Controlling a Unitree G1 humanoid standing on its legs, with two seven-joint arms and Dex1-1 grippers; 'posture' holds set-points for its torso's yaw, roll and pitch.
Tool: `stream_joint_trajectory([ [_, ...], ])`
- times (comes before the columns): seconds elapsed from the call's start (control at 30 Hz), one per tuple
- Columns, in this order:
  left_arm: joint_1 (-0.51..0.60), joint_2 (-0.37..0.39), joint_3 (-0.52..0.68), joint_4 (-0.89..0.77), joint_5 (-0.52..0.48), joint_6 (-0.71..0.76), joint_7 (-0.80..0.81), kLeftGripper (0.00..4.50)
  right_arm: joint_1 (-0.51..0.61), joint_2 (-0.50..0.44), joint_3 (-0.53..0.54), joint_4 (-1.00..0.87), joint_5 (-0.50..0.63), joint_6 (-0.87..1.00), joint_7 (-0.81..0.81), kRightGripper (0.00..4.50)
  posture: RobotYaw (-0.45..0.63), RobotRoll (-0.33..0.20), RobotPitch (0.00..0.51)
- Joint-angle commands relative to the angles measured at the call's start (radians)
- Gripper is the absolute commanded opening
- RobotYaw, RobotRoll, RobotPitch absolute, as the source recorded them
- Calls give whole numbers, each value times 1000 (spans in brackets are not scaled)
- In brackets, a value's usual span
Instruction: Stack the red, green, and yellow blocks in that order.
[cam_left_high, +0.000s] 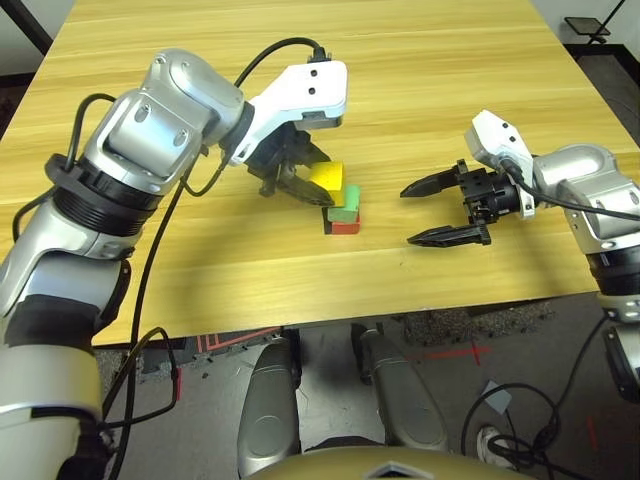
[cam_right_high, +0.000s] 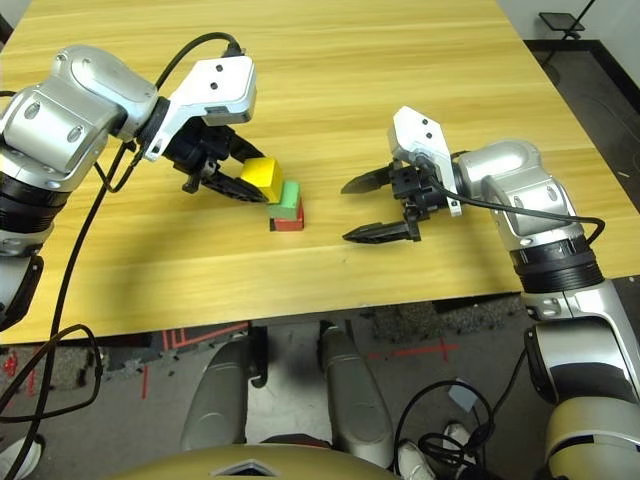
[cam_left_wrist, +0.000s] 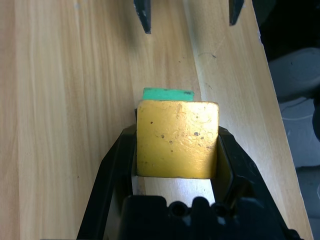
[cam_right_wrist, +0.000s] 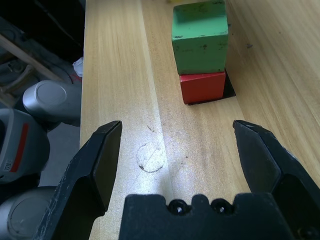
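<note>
The left pincer (cam_left_high: 300, 180) pinches the yellow block (cam_left_high: 328, 177) between its two black fingers (cam_left_wrist: 116, 165), one finger on each side of the block. In the left wrist view the yellow block sits between the fingertips, and a strip of the green block (cam_left_wrist: 167, 93) shows just past its far edge. From the head camera the yellow block is held a little tilted, above the green block (cam_left_high: 346, 204) and shifted toward the left arm; it is very close to the green block's top, but I cannot tell if the two touch.

The green block stands on the red block (cam_left_high: 345, 226), and the red block rests on the wooden table (cam_left_high: 450, 60). Under the red block a small black patch (cam_right_wrist: 229, 89) lies flat on the table, and its edge shows beside the block.

The right pincer (cam_left_high: 440, 211) is spread wide and holds nothing. It hangs low over the table, well apart from the stack, with its fingertips pointing toward it. In the right wrist view the green block (cam_right_wrist: 200, 37) and the red block (cam_right_wrist: 202, 86) stand straight ahead of this pincer, beyond its open fingers (cam_right_wrist: 95, 165), with bare table between them.
</note>
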Motion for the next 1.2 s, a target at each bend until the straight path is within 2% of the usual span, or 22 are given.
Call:
stream_joint_trajectory([
  [0.03,-9,-11,25,-26,11,21,14,2073,11,-4,-3,-24,9,3,1,4500,-52,-42,250],
  [0.4,-8,-40,26,-34,22,40,38,2073,17,-8,-5,-34,16,8,-4,4500,-64,-39,262],
  [1.2,0,-33,6,-62,45,57,8,2073,27,-14,-11,-51,30,21,-25,4500,-81,-31,277],
])
